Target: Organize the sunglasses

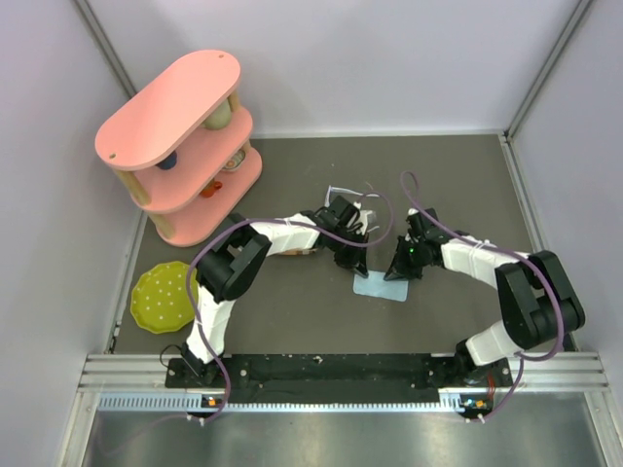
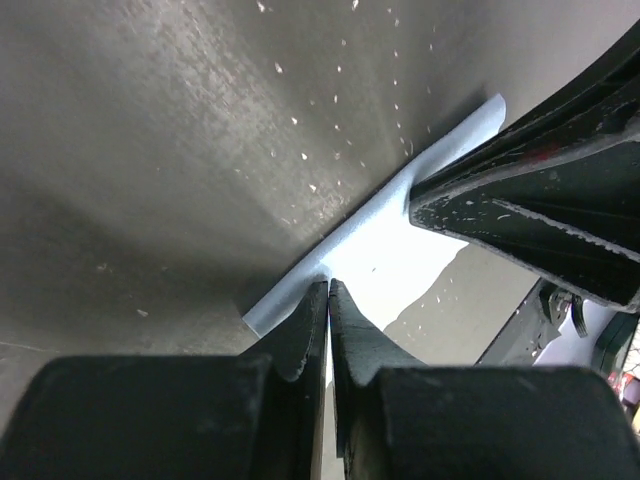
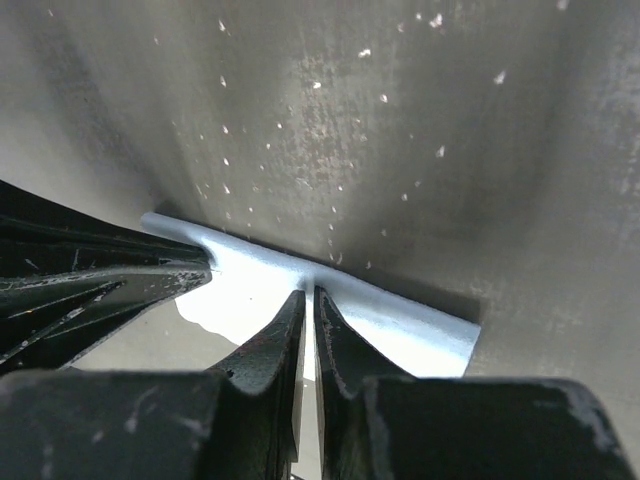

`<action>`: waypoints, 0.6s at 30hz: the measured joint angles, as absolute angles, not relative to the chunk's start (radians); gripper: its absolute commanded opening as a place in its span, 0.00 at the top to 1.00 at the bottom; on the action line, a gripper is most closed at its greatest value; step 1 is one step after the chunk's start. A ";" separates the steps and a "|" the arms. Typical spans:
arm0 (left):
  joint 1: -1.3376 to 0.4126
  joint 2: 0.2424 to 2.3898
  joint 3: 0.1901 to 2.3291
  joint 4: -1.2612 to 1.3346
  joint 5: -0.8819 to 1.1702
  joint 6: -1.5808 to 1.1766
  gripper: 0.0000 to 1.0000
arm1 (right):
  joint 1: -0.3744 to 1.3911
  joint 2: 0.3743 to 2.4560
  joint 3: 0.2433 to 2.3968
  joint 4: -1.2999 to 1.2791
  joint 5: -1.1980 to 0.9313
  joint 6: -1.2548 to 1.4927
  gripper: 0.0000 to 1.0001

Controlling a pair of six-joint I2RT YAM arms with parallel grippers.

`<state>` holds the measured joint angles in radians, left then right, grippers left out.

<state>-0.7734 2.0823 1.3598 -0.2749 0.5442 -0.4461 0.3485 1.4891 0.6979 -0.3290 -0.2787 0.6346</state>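
both pincers are busy with the light blue cloth (image 1: 382,286), not with the sunglasses (image 1: 343,191). the left gripper (image 2: 328,300) has its two fingers pressed together on one edge of the cloth. the right gripper (image 3: 308,305) is also closed down, further right on the same edge. between them the cloth stands up in a soft ridge over the table (image 1: 292,321).

the sunglasses lie on the far side of the left gripper (image 1: 358,255), just beyond its wrist. they show only as thin pale wire lines on the dark surface. the frame seems to run about left to right, but the wrist hides part of it, so i cannot tell the axis for sure. the left arm is nearer to them than the right gripper (image 1: 401,268), which is further right on the cloth. i judge that a reach for the frame would go away from the bases, and the left arm is better placed for it.

the cloth looks thin, matte and limp. the table is dark grey, a little shiny, with small white specks. the fingers are black hard plastic with scratches.
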 measured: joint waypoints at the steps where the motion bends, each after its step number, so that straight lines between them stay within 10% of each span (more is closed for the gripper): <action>1: -0.773 2.085 1.362 -0.274 0.541 -0.449 0.93 | 0.348 1.495 0.702 -0.329 -0.279 0.636 0.94; 18: -0.772 2.118 1.434 -0.317 0.480 -0.469 0.93 | 0.348 1.547 0.748 -0.317 -0.286 0.624 0.93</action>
<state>-0.7723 2.1181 1.4342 -0.3172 0.4801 -0.4686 0.3481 1.5471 0.7483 -0.3172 -0.2863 0.6243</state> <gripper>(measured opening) 0.068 0.070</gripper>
